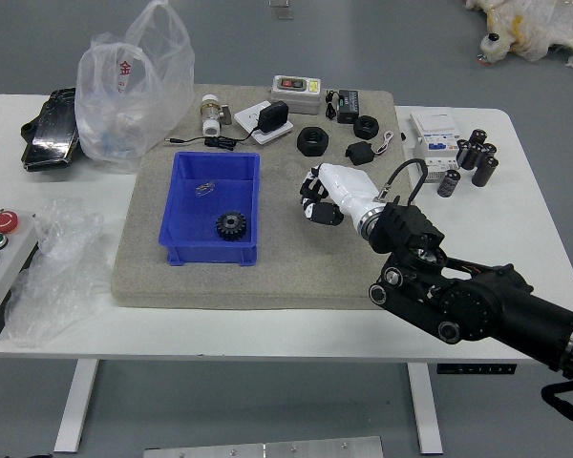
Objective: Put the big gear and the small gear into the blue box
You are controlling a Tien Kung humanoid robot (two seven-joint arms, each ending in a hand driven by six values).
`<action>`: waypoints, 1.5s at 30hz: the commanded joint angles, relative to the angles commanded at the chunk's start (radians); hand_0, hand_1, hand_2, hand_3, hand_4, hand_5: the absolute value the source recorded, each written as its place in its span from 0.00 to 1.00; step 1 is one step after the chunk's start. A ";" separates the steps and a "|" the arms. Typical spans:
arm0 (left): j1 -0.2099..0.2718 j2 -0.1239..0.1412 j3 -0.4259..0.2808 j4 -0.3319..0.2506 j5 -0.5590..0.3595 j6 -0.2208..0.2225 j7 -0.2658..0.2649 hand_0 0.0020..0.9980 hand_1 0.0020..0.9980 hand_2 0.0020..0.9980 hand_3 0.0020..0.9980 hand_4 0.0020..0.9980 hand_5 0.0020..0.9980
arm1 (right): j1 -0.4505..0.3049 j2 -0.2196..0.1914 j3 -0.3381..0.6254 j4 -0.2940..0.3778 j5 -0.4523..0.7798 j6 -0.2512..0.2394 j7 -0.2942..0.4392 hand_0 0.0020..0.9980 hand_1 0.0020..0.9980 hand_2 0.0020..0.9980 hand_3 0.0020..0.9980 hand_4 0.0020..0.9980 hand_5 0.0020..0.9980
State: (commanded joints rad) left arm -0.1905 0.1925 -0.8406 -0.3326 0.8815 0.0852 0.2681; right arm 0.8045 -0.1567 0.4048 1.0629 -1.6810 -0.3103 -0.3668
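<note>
Underneath the right hand, anything it may hold is hidden. Its forearm covers the worktop's near right corner and runs out of view. At the left edge, the button box is cut off. Inside the blue box, a small shiny piece is too tiny to name.

For you, operator: bright, even lighting; soft shadows; mild glare on the plastic bag; sharp focus.
</note>
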 joint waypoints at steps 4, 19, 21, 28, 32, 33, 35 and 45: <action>-0.001 0.002 -0.005 -0.001 0.006 -0.001 0.004 0.65 0.60 0.57 0.68 0.67 0.35 | 0.048 0.020 -0.032 0.036 -0.017 -0.001 -0.002 0.37 0.54 0.38 0.35 0.14 0.00; -0.004 0.007 -0.015 -0.004 0.021 -0.004 0.014 0.65 0.60 0.57 0.69 0.67 0.36 | 0.166 0.126 -0.190 0.029 -0.028 0.012 -0.006 0.39 0.58 0.55 0.45 0.26 0.00; -0.004 0.007 -0.017 -0.004 0.024 -0.004 0.016 0.65 0.60 0.57 0.69 0.67 0.36 | 0.168 0.133 -0.196 0.024 -0.021 0.019 -0.004 0.39 0.58 0.55 0.45 0.26 0.00; -0.006 0.006 -0.019 -0.005 0.027 -0.005 0.018 0.65 0.60 0.57 0.69 0.67 0.36 | 0.170 0.149 -0.212 0.006 0.005 0.033 0.002 0.40 0.69 0.73 0.69 0.37 0.11; -0.007 0.006 -0.019 -0.005 0.027 -0.006 0.018 0.65 0.60 0.57 0.69 0.67 0.36 | 0.169 0.149 -0.213 0.000 0.013 0.033 0.006 0.42 0.72 0.78 0.80 0.45 0.12; -0.007 0.006 -0.019 -0.005 0.027 -0.006 0.018 0.65 0.60 0.57 0.69 0.67 0.36 | 0.168 0.149 -0.213 -0.001 0.015 0.032 0.007 0.42 0.72 0.78 0.80 0.45 0.12; -0.007 0.006 -0.019 -0.005 0.028 -0.006 0.018 0.65 0.60 0.57 0.69 0.67 0.36 | 0.166 0.148 -0.214 -0.003 0.018 0.032 0.009 0.42 0.72 0.78 0.80 0.45 0.12; -0.006 0.004 -0.015 -0.004 0.021 -0.005 0.014 0.65 0.60 0.57 0.68 0.67 0.36 | 0.124 0.102 -0.102 0.009 0.061 -0.010 0.047 0.42 0.72 0.78 0.81 0.49 0.15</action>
State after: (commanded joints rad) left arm -0.1962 0.1966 -0.8553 -0.3364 0.9029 0.0807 0.2824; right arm 0.9284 -0.0543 0.3024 1.0721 -1.6202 -0.3205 -0.3193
